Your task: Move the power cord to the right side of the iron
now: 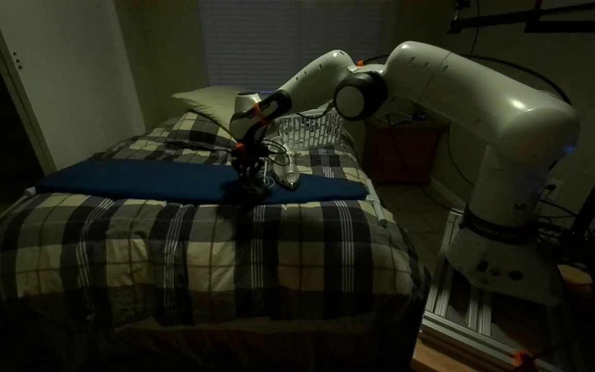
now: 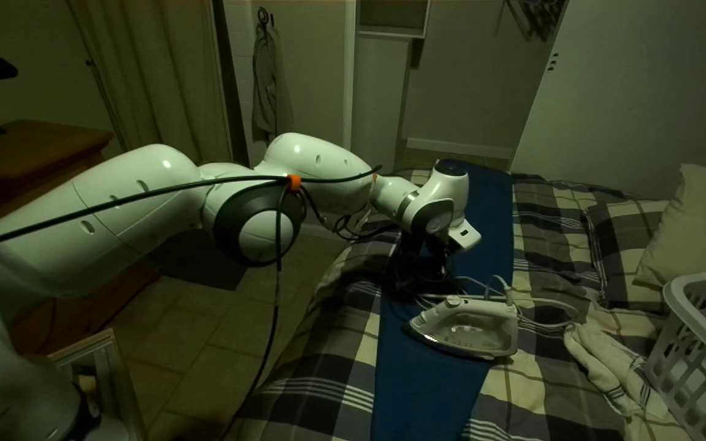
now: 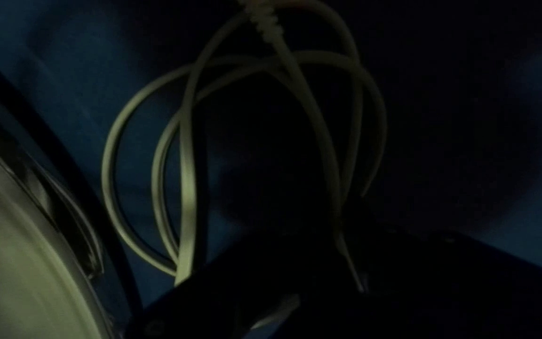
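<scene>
- Power cord: pale loops of it lie over the blue cloth, just beside the iron.
- By the iron's back end, more of it bends onto the checked blanket.
- The iron lies flat, its nose over the blue cloth.
- The gripper is low, right by the loops; it is narrow, but too dark to tell if it is holding cord.
</scene>
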You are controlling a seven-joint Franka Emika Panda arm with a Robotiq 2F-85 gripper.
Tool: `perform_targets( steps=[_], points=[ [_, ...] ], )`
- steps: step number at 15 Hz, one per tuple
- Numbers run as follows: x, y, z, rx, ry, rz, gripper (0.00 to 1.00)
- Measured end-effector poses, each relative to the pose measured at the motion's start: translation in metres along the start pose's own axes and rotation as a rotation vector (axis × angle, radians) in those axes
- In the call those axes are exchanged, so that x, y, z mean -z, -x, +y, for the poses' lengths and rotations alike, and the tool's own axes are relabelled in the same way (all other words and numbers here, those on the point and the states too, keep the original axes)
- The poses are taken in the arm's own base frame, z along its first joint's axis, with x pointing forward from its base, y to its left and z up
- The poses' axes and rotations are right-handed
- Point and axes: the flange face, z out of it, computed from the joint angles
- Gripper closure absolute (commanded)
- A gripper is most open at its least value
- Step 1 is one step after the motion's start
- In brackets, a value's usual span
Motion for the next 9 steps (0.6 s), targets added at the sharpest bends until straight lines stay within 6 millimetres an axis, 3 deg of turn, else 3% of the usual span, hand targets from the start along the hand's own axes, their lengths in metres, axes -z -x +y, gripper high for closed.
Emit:
perform_targets(
  steps=[2, 3, 5, 7, 9],
  points=[
    [-0.0011, -0.0004, 0.0015, -0.002, 0.004, -0.004, 0.36],
    [-0.0022, -0.0004, 0.0022, -0.002, 0.006, -0.006, 0.78],
    [-0.0056, 0.0001, 0.0038, -0.003, 0.01, -0.01, 0.77],
    [-0.0064, -0.0002, 0.0029, -0.003, 0.008, -0.008, 0.91],
    [-0.0046, -0.0009, 0.0001, -0.003, 0.003, -0.004, 0.97]
  ],
)
